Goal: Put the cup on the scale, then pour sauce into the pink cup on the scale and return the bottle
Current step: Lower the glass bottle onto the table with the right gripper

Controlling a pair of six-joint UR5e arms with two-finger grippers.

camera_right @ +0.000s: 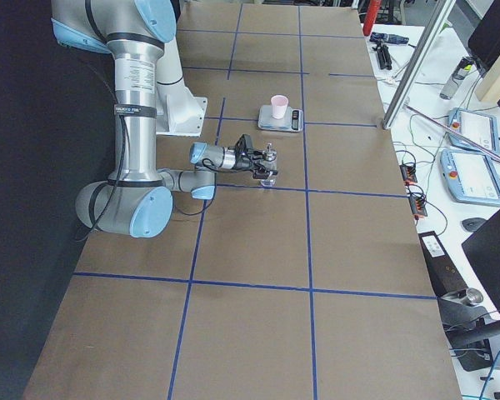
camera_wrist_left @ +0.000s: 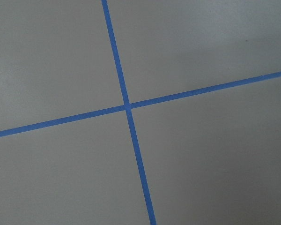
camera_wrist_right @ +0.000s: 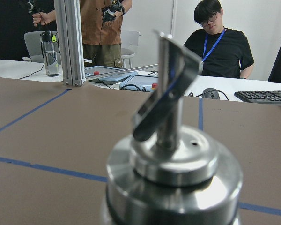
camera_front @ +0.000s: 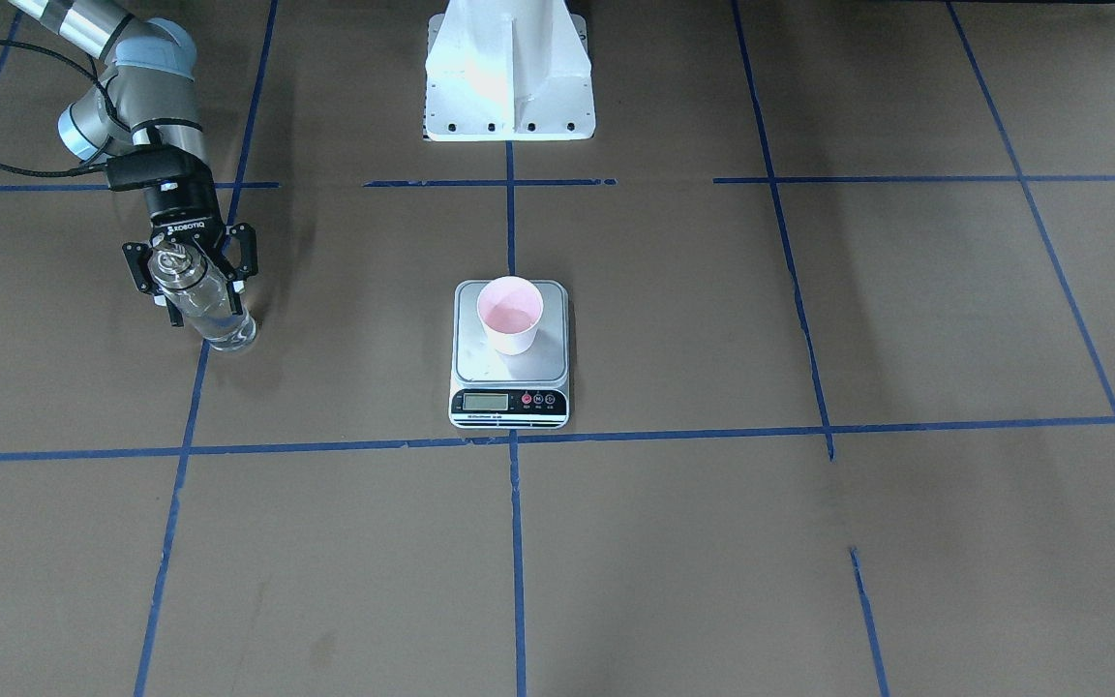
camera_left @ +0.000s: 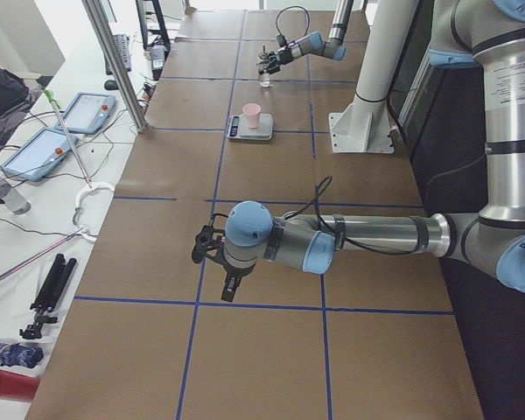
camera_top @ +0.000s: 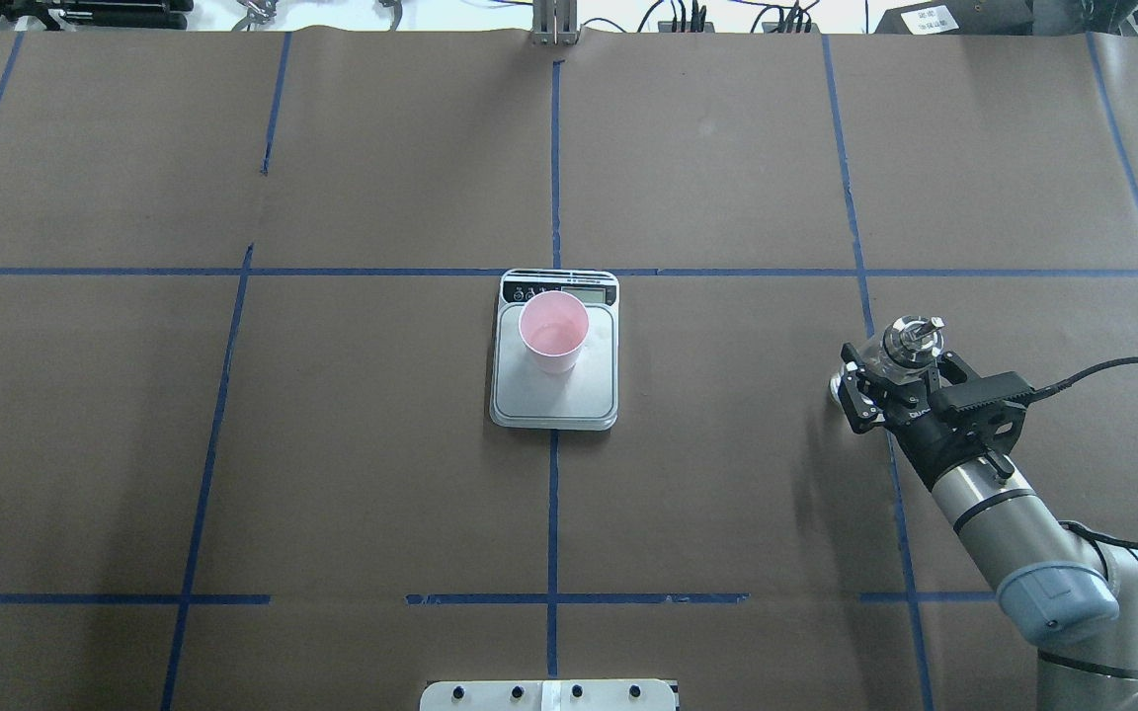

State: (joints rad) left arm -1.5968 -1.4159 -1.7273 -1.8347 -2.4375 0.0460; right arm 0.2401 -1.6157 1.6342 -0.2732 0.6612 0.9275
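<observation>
— Where was your hand?
— My right hand straddled the bottle, which stood on the surface. I couldn't tell whether it was pinching or loose.
— How would the bottle handle?
— Smooth glass, probably slippery and breakable. I'd grip mid-body, under the cap. The cup sat on the scale, well apart.

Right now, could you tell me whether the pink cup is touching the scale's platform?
Touching. The front-facing view shows the cup standing upright on the scale, its base resting on the silver platform with no gap.
</observation>
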